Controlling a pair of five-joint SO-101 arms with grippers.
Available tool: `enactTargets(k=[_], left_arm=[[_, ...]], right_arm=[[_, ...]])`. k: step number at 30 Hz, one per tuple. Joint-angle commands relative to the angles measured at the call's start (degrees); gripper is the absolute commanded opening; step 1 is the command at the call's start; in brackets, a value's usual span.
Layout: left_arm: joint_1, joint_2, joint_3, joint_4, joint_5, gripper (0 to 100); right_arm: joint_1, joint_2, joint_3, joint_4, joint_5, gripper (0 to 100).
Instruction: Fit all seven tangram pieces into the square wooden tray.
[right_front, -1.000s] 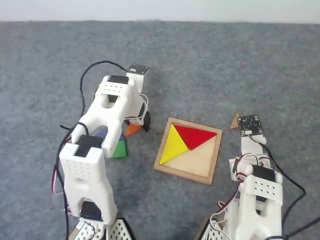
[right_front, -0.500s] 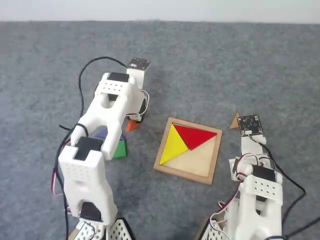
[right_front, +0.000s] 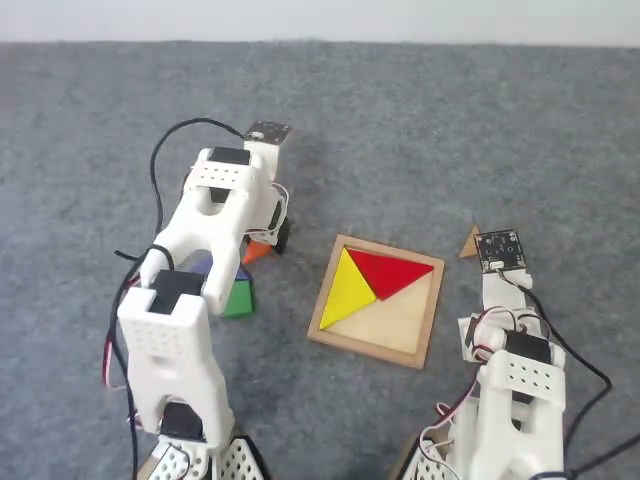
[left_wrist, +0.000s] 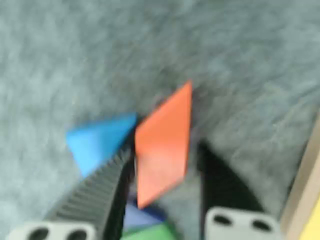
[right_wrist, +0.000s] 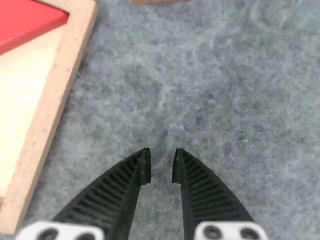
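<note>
The square wooden tray (right_front: 420, 335) lies mid-table holding a yellow triangle (right_front: 347, 288) and a red triangle (right_front: 393, 270). My left gripper (left_wrist: 165, 150) stands open to the left of the tray, astride an orange parallelogram (left_wrist: 162, 145); one finger (left_wrist: 107, 187) touches it and a gap shows at the other. A light blue triangle (left_wrist: 97, 142), a dark blue piece (right_front: 205, 265) and a green piece (right_front: 238, 298) lie beside it. My right gripper (right_wrist: 161, 165) hovers over bare carpet right of the tray, nearly shut on nothing. A small wood-coloured triangle (right_front: 469, 242) lies beyond it.
Grey carpet covers the table, with open room behind the tray and at the far right. The left arm (right_front: 215, 225) hangs over the cluster of loose pieces. The tray's right rim (right_wrist: 55, 95) runs close beside my right gripper.
The left gripper has barely moved, still over the orange parallelogram. The right arm has not moved.
</note>
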Motion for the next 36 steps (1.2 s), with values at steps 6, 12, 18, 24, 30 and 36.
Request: enactTargets(k=[6, 12, 18, 24, 30, 36], left_arm=[[1.0, 1.7, -2.6, 0.4, 0.6, 24], [8.6, 5.0, -4.2, 5.3, -1.8, 16], [15.1, 5.6, -3.9, 7.1, -2.5, 14], [15.0, 5.5, -4.0, 8.0, -3.4, 14], [12.4, 5.7, -4.0, 7.5, -3.8, 21], [12.8, 5.5, -3.9, 6.2, -3.4, 14]], right_arm=[[0.6, -1.4, -0.6, -0.9, 0.7, 9.7], [0.6, -1.4, -0.6, -0.9, 0.7, 9.7], [0.6, -1.4, -0.6, -0.9, 0.7, 9.7], [0.6, -1.4, -0.6, -0.9, 0.7, 9.7], [0.6, -1.4, -0.6, -0.9, 0.7, 9.7], [0.6, -1.4, -0.6, -0.9, 0.7, 9.7]])
